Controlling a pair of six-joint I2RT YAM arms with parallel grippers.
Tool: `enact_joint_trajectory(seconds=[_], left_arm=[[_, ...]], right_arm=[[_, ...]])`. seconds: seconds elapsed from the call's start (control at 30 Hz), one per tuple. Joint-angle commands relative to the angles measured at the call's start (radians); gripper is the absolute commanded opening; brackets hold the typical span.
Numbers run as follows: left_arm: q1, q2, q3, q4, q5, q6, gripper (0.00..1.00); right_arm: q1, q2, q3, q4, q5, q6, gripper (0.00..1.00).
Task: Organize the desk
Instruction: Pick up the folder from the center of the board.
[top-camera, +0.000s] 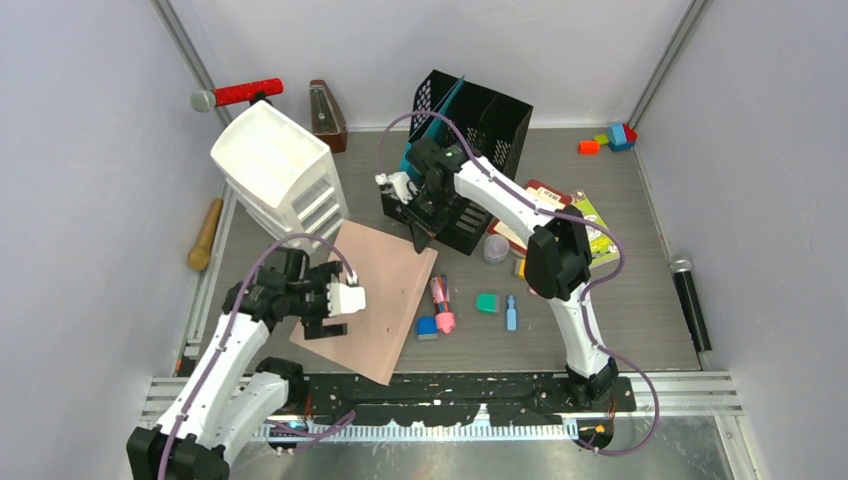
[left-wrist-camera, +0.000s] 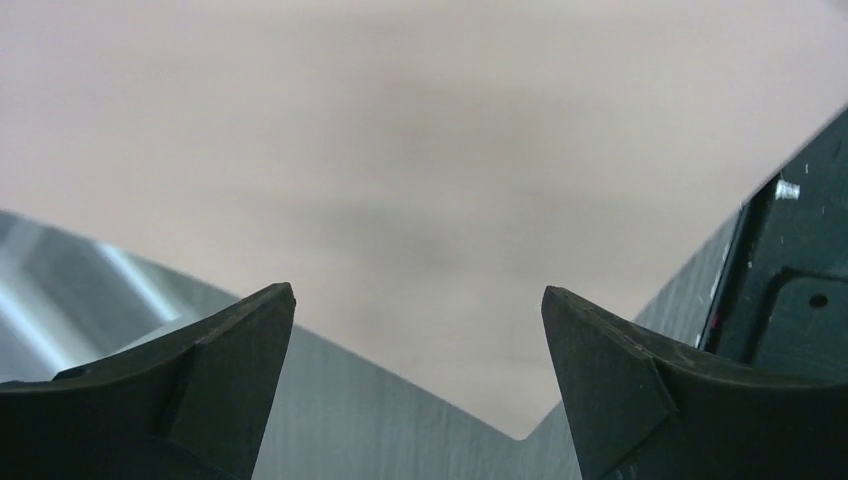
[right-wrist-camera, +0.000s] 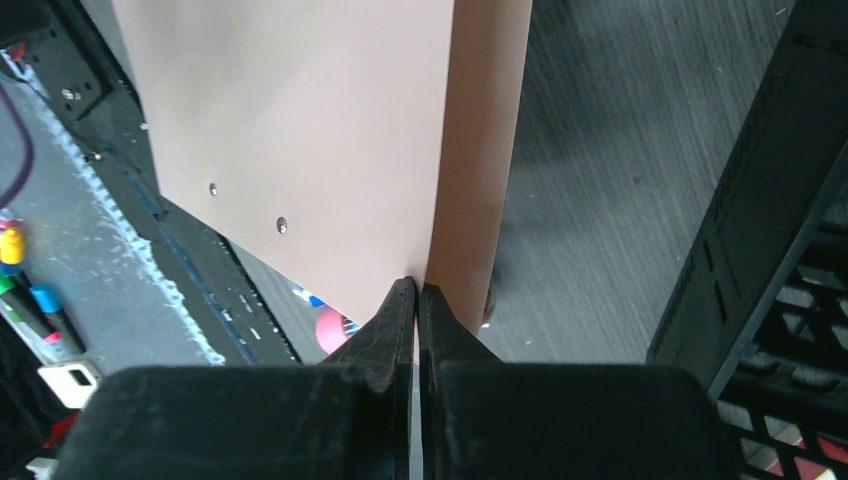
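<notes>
A salmon-pink folder (top-camera: 375, 290) is held aslant above the grey wood-grain desk (top-camera: 620, 290), left of centre. My right gripper (top-camera: 420, 238) is at its far right corner. In the right wrist view the right gripper (right-wrist-camera: 417, 290) is shut on the folder's (right-wrist-camera: 320, 130) thin edge, with the desk (right-wrist-camera: 600, 150) below. My left gripper (top-camera: 330, 305) hovers over the folder's near left part. Seen from the left wrist, the left gripper (left-wrist-camera: 418, 300) is open with nothing between the fingers; the folder (left-wrist-camera: 400, 150) fills the view and one corner of it points down over the desk (left-wrist-camera: 350, 400).
A white drawer unit (top-camera: 280, 170) stands at the back left and a black file organizer (top-camera: 470, 120) behind the right gripper. A pink marker (top-camera: 441, 300), blue block (top-camera: 427, 326) and green eraser (top-camera: 487, 302) lie right of the folder. Books (top-camera: 570, 215) and a microphone (top-camera: 690, 300) lie further right.
</notes>
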Motion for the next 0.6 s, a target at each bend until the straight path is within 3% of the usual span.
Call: enact_joint_trajectory(seconds=[0.0,0.23,0.57], left_arm=[[-0.003,-0.005,0.169,-0.04,0.086,-0.205,0.99],[-0.023,0.037,0.34,-0.033,0.159,-0.522,0.99],[-0.316,0.149,0.404,0.209,-0.172,-0.85,0.99]], right_arm=[[0.026,-0.076,0.055,-0.028,-0.037,0.084,0.0],[0.025,-0.115,0.12,-0.015,0.024,0.187,0.0],[0.025,-0.208,0.068,0.02,0.017,0.287,0.01]])
